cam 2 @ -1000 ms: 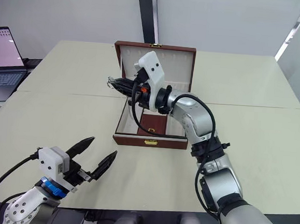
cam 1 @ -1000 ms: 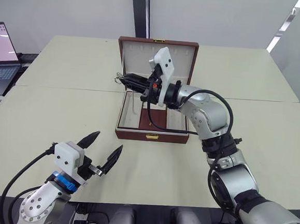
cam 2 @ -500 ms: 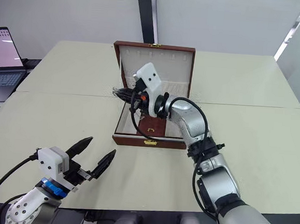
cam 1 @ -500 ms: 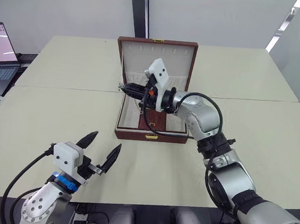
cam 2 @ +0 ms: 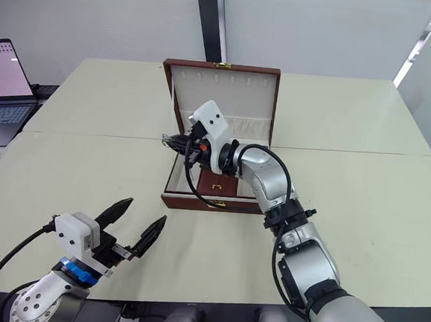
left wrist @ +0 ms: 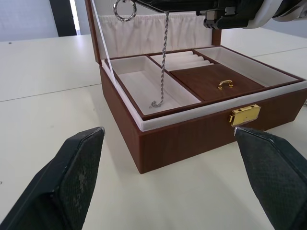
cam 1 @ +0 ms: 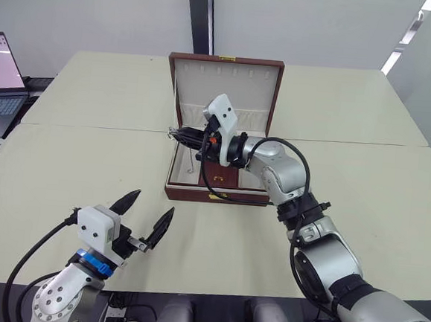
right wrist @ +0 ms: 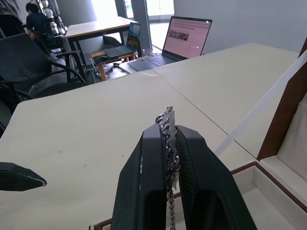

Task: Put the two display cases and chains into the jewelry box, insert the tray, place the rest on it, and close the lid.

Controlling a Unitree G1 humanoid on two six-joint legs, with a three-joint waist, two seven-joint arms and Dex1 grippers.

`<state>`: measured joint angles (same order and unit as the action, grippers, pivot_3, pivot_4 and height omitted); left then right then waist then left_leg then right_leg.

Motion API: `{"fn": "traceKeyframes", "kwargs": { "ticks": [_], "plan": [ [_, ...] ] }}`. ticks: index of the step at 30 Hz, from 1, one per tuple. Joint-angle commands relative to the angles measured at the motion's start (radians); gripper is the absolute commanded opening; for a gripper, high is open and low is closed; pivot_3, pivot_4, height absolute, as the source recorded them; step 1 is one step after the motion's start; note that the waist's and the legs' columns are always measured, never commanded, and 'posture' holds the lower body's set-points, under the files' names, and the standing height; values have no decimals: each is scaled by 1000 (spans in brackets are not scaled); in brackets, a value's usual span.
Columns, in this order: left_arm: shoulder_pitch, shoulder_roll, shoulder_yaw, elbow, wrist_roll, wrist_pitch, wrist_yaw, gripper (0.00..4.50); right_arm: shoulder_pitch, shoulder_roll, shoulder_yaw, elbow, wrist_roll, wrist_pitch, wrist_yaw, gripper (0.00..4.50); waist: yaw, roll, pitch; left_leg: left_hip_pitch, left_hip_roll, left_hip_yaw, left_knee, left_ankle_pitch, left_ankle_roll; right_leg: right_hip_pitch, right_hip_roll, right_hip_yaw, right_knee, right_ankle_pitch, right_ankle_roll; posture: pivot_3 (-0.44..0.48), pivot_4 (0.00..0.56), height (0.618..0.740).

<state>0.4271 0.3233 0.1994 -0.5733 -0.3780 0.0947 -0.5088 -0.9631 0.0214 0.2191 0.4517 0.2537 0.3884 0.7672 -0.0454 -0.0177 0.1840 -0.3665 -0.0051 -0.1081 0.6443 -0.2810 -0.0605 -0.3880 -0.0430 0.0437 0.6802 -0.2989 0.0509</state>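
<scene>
Lowered right tool [cam 1: 179, 133] dangles chain [left wrist: 162, 72] (cream table [cam 1: 66, 164]).

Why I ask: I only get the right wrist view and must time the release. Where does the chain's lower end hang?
Observer: The chain hangs straight down from the right gripper. Its lower hook is at the cream floor of the tray, in the compartment on the robot's left, and seems to just touch it.
Operator: Is the other arm in the way?
Observer: No. The left gripper is open over the table, in front of the jewelry box and apart from it.
Operator: And the lid?
Observer: The lid stands upright, fully open behind the chain.
</scene>
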Motion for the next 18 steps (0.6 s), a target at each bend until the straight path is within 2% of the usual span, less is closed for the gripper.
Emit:
{"fn": "traceKeyframes", "kwargs": {
  "ticks": [1,2,4,5,8,17,18],
  "plan": [
    [6,-7,-8,-24,-5,-18,7,4500,-21,8,-11,-21,-3,-15,6,95,0,0,0,0,0,0,0,0,0,0,0,0,0,0,0,0,150,740],
    [5,-8,-9,-25,-5,-16,7,4500,-19,7,-11,-24,-2,-13,7,95,0,0,0,0,0,0,0,0,0,0,0,0,0,0,0,0,150,740],
    [0,-7,-9,-27,-7,-9,10,4500,-15,4,-14,-28,0,-12,8,807,0,0,0,0,0,0,0,0,0,0,0,0,0,0,0,0,150,740],
    [-3,-6,-9,-28,-8,-6,11,4500,-13,2,-14,-29,0,-12,8,938,0,0,0,0,0,0,0,0,0,0,0,0,0,0,0,0,150,740],
    [-7,-4,-8,-27,-8,-4,13,4500,-12,0,-16,-29,2,-13,10,1722,0,0,0,0,0,0,0,0,0,0,0,0,0,0,0,0,150,740],
    [-23,3,-10,-24,-10,6,16,4500,-18,-8,-29,-25,7,-24,20,4476,0,0,0,0,0,0,0,0,0,0,0,0,0,0,0,0,150,740],
    [-26,5,-9,-23,-13,9,16,4500,-16,-9,-30,-27,7,-25,20,4476,0,0,0,0,0,0,0,0,0,0,0,0,0,0,0,0,150,740]
  ]
}}
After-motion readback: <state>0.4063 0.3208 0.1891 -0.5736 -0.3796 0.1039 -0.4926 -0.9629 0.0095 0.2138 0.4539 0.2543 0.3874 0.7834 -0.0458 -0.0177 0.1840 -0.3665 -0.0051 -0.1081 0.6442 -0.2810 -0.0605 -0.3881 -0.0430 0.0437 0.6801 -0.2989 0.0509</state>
